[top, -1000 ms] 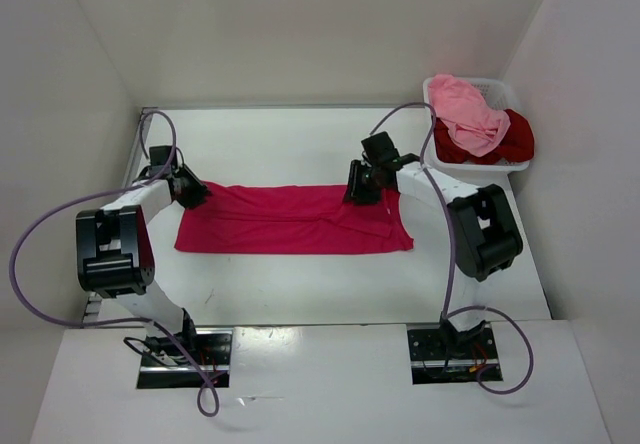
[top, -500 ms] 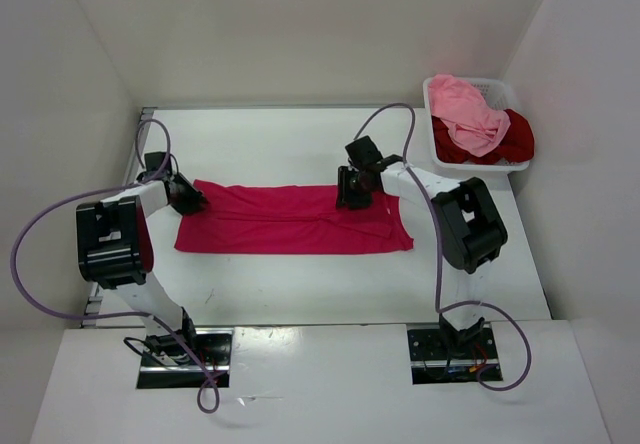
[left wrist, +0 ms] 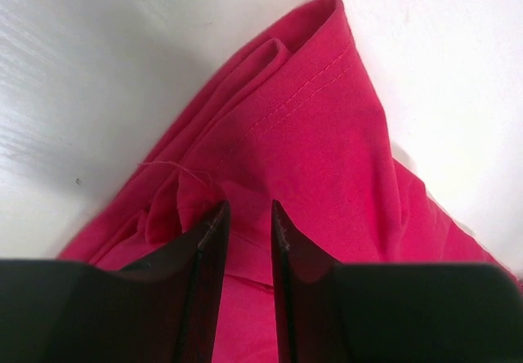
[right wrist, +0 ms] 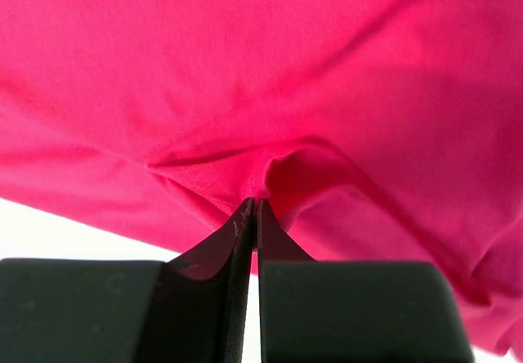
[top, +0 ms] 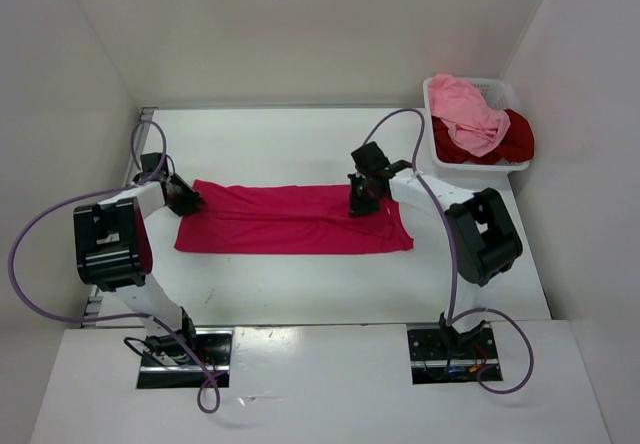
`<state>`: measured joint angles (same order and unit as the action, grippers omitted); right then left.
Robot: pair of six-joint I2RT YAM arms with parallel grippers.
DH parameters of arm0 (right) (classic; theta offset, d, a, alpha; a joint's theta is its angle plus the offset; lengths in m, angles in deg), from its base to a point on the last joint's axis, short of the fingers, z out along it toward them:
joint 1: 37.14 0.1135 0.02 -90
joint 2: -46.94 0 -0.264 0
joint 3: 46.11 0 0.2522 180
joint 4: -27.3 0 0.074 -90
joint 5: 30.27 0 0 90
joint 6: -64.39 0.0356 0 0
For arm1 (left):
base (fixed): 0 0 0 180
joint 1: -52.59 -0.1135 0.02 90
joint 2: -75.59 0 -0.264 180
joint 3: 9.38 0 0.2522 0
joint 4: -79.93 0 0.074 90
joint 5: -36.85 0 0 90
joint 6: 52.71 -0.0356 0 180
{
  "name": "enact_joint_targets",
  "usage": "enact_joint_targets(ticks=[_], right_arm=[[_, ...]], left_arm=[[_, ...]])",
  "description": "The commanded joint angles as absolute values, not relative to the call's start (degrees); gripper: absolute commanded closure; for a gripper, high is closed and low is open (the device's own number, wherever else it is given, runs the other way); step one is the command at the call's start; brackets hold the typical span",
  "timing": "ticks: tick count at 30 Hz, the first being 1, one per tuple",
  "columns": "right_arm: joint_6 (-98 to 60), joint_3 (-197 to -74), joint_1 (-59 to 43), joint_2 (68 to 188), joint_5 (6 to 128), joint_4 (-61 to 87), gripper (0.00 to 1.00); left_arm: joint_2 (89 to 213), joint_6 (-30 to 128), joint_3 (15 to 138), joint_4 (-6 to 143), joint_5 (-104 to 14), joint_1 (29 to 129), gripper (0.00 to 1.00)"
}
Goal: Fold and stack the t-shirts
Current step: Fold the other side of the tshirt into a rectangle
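A bright crimson-pink t-shirt point(top: 290, 219) lies folded into a long flat strip across the middle of the table. My left gripper point(top: 185, 199) sits at its left end, its jaws narrowly parted with the cloth point(left wrist: 310, 126) lying beneath them point(left wrist: 249, 208). My right gripper point(top: 362, 202) is over the strip's upper right part, shut on a pinched ridge of the fabric point(right wrist: 255, 203) that puckers up at the fingertips. A light pink t-shirt point(top: 468, 112) and a dark red t-shirt point(top: 515, 134) lie heaped in the basket.
The white mesh basket point(top: 470, 170) stands at the back right corner, against the right wall. White walls close the table in at the left, back and right. Purple cables loop from both arms over the table.
My right gripper has closed, pinching the crimson-pink cloth, after shifting slightly along the shirt's upper edge. The left gripper has edged a little leftward at the shirt's end.
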<state>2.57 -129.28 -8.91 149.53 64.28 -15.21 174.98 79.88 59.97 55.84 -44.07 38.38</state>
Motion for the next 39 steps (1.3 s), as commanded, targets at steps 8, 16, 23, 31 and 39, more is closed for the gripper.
enact_joint_targets(ticks=[8, 16, 23, 31, 39], right_arm=[[13.83, -119.47, -5.07, 143.01, 73.60, -12.13, 0.86], [16.14, -120.86, -2.95, 139.59, 73.88, -12.46, 0.62], [8.85, -128.60, -7.78, 138.52, 70.63, -15.99, 0.92], [4.53, -127.91, -13.06, 142.56, 64.65, -15.47, 0.83], [5.06, -125.44, -13.06, 147.84, 64.65, -12.21, 0.81]], left_arm=[[168.23, 81.94, 60.37, 55.79, -45.41, 38.00, 0.67], [163.92, 80.00, 60.37, 53.51, -52.17, 38.00, 0.67], [166.98, 79.39, 60.36, 54.04, -53.24, 38.00, 0.67], [169.27, 79.39, 59.76, 54.56, -54.55, 38.00, 0.58], [170.51, 79.39, 59.75, 55.09, -53.41, 38.00, 0.62]])
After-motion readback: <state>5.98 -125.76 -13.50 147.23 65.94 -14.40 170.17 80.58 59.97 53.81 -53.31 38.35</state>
